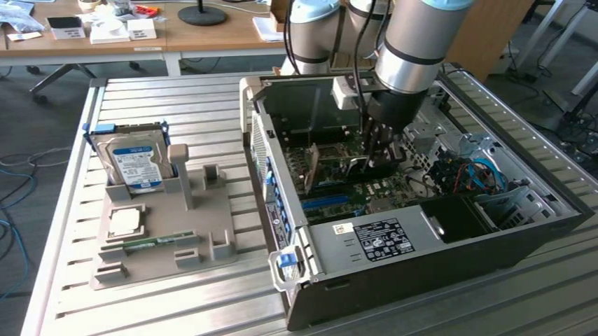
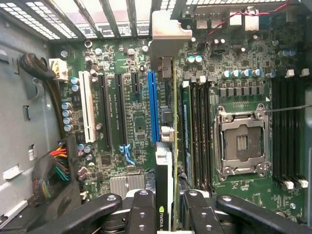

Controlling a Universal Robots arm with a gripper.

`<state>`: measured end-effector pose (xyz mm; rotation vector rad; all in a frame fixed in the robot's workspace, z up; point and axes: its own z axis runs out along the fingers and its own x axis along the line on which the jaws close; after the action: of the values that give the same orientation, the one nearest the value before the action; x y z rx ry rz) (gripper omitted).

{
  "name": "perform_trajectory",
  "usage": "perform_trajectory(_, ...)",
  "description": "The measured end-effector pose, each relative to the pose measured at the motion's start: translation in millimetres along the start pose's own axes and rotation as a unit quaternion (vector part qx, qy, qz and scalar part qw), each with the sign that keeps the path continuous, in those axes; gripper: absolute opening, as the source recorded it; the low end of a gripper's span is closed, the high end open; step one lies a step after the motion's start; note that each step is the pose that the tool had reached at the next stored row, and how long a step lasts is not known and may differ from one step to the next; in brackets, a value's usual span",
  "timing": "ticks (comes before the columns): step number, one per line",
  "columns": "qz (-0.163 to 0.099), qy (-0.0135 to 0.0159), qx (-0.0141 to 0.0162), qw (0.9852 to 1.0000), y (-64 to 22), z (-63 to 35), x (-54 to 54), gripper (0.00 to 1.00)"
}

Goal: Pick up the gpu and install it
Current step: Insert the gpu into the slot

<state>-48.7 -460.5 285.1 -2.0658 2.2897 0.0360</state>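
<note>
Tool (image 2: 168, 215) clamping gpu (image 2: 168, 165), blue slot (image 2: 152, 107) alongside, memory slots (image 2: 200, 131) opposite

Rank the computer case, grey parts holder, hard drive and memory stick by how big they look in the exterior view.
Largest to smallest:
1. computer case
2. grey parts holder
3. hard drive
4. memory stick

I'm looking at a robotics lab: a slatted aluminium desk (image 1: 187, 308) carries an open computer case (image 1: 411, 280), wooden office desks (image 1: 112, 45) line the frame's upper left, and loose cables (image 1: 17, 168) trail at left.
</note>
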Motion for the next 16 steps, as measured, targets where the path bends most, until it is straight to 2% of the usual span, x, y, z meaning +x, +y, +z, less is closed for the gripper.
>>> perform_trajectory(5, 0.000, 0.0000, 0.0000, 1.0000, 9.5, 0.1, 2.3, 0.27)
perform_trajectory(12, 0.000, -0.0001, 0.0000, 1.0000, 11.9, 0.8, 10.0, 0.27)
perform_trajectory(16, 0.000, -0.0001, 0.0000, 1.0000, 18.1, 1.9, 10.7, 0.27)
